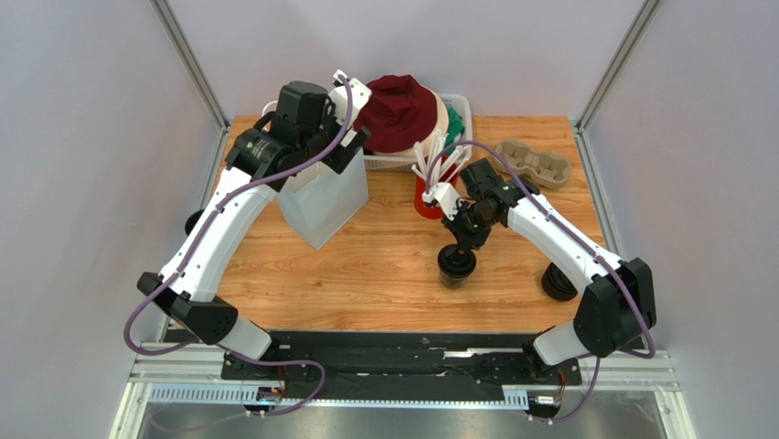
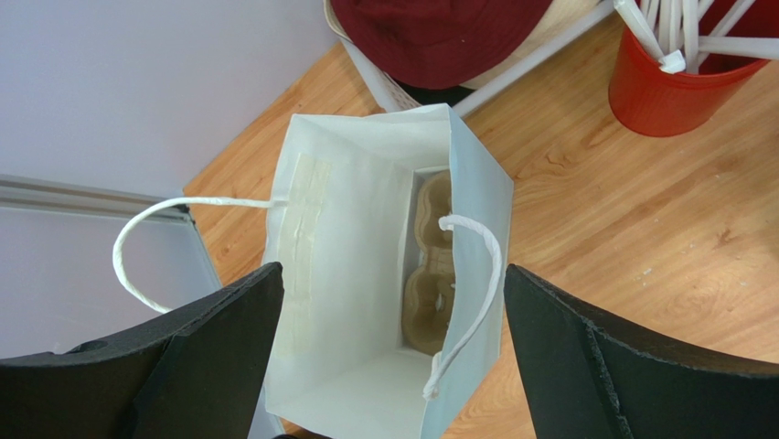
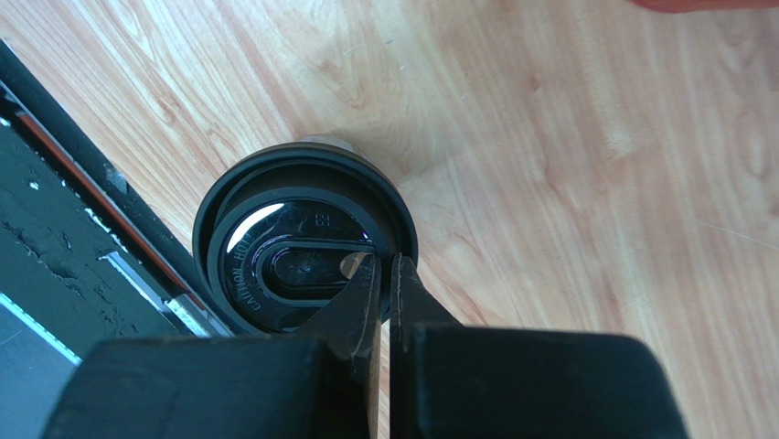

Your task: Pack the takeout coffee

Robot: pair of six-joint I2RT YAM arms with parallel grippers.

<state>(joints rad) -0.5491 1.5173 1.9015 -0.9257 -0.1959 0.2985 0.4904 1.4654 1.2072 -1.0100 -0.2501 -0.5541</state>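
your coffee stands lidded on the counter, front centre, not yet packed. the right gripper has its jaws closed at the rim of the lid; you can't tell if they truly pinch it. the left gripper hangs wide open over the bag, which has a carrier inside. the counter is wood, the walls pale.

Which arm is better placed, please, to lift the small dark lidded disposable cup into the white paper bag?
Right: the right gripper, shut, rests on the black lid of the cup; the left gripper hangs open over the bag.
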